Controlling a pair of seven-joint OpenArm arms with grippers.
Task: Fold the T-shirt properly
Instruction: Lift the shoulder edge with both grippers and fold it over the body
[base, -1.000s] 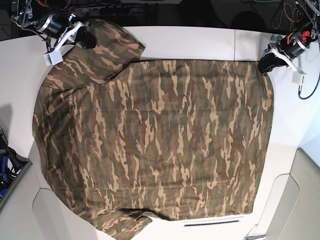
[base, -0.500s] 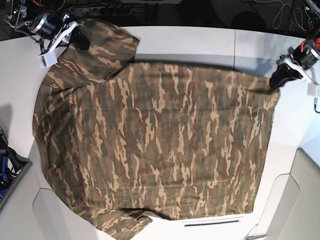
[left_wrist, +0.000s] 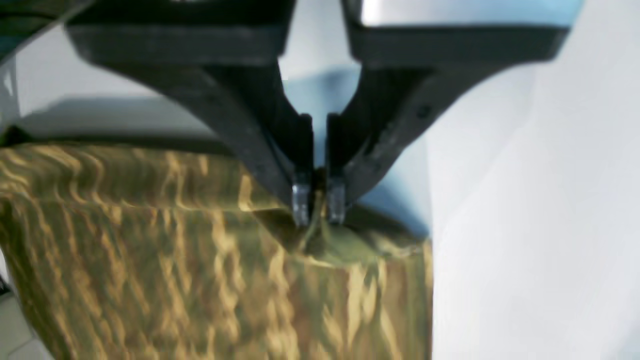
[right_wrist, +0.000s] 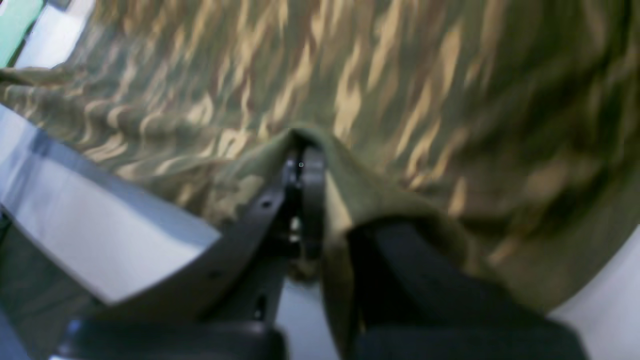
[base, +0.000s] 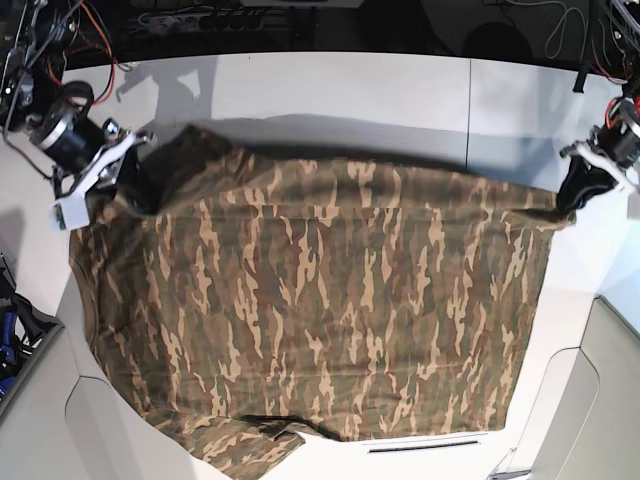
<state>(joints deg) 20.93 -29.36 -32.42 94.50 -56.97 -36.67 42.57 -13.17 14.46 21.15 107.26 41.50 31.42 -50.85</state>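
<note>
Both the left gripper (left_wrist: 318, 207) and right gripper (right_wrist: 300, 165) are clamped on the camouflage T-shirt (base: 320, 310). The thin pinches could slip, dropping an edge unevenly.

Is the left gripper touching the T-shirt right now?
Touching. The left wrist view shows the left gripper shut on a pinch of the T-shirt at its corner.

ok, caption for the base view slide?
Both grippers, left and right, pinch the far edge of the camouflage T-shirt on the white table.
</note>
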